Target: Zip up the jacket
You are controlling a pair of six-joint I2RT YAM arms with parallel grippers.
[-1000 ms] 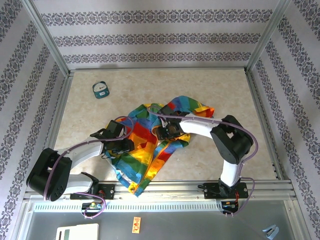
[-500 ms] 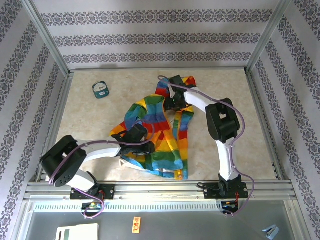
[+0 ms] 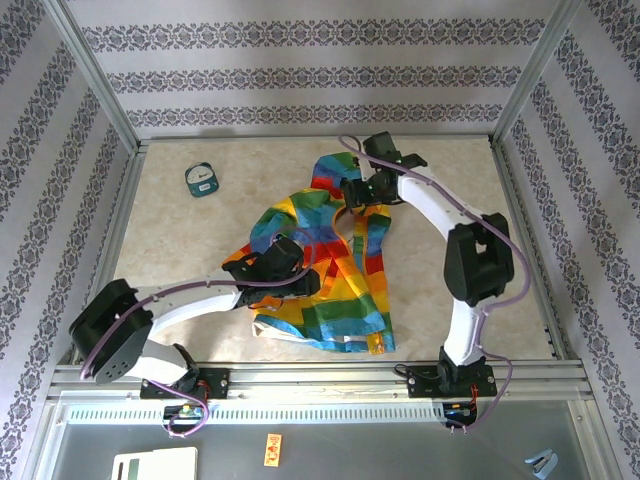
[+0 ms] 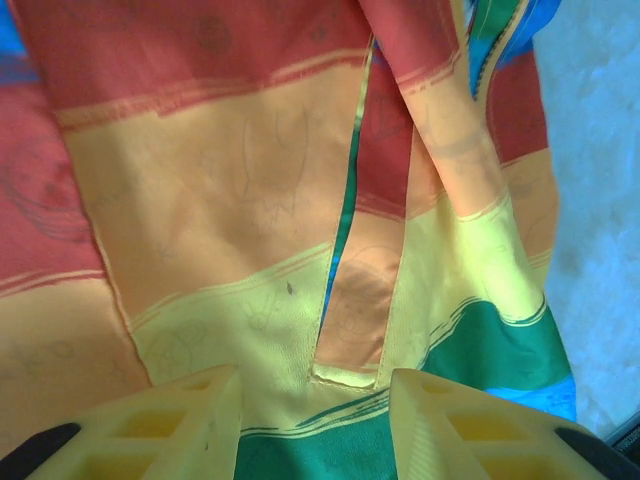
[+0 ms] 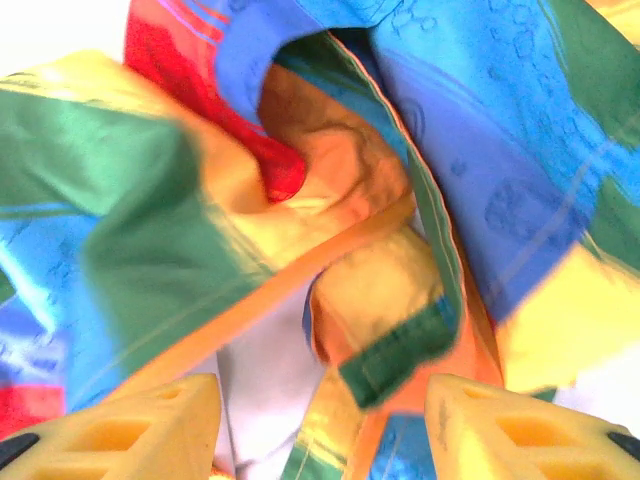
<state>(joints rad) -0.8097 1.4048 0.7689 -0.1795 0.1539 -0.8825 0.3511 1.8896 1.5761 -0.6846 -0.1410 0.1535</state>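
Rainbow-coloured jacket (image 3: 340, 300) lies beneath left gripper (image 4: 312, 385) and right gripper (image 5: 322, 390), both spread apart.

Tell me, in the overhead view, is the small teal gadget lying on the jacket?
No, the teal gadget sits on the bare table toward the far left corner, apart from the jacket.

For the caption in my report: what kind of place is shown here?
Probably a robot test booth in a lab, not a home: two robot arms bolted at the table edge, a metal frame around it, and wallpaper panels as walls.
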